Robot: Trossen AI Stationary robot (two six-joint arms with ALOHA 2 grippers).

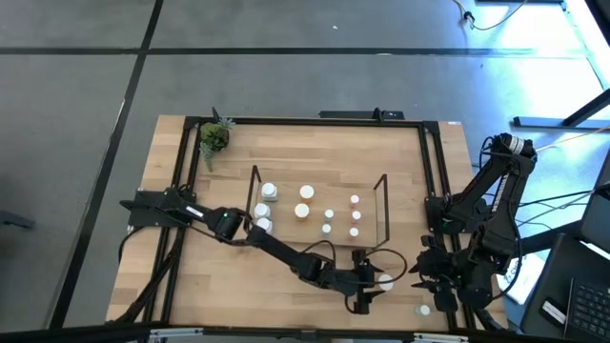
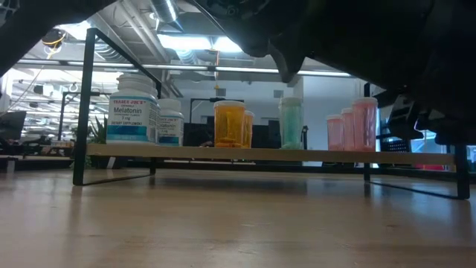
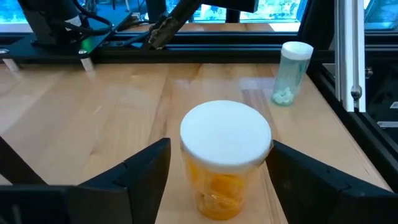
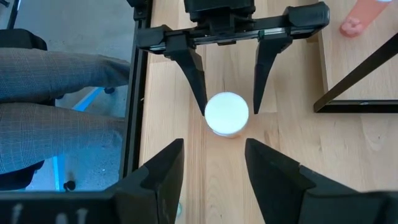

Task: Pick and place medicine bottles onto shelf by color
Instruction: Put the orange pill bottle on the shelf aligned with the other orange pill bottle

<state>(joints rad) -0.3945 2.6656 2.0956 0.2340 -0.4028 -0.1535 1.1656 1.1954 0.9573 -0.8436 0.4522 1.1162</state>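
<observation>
An orange medicine bottle (image 3: 221, 186) with a white cap (image 4: 227, 113) stands upright on the table near its front right. My left gripper (image 3: 221, 149) reaches level across the table to it and is open. One finger stands on each side of the bottle, a little apart from it. My right gripper (image 4: 214, 168) hangs open above the table's right edge, pointing down at the same bottle. It has nothing between its fingers. The shelf (image 2: 268, 155) holds white (image 2: 132, 112), orange (image 2: 229, 123), teal (image 2: 291, 121) and pink (image 2: 357, 125) bottles.
A teal bottle (image 3: 289, 71) stands alone at the near right corner (image 1: 423, 310), beside the black table frame (image 3: 186, 50). A small plant (image 1: 213, 138) sits at the far left. A person's legs (image 4: 56, 99) show beyond the table's edge.
</observation>
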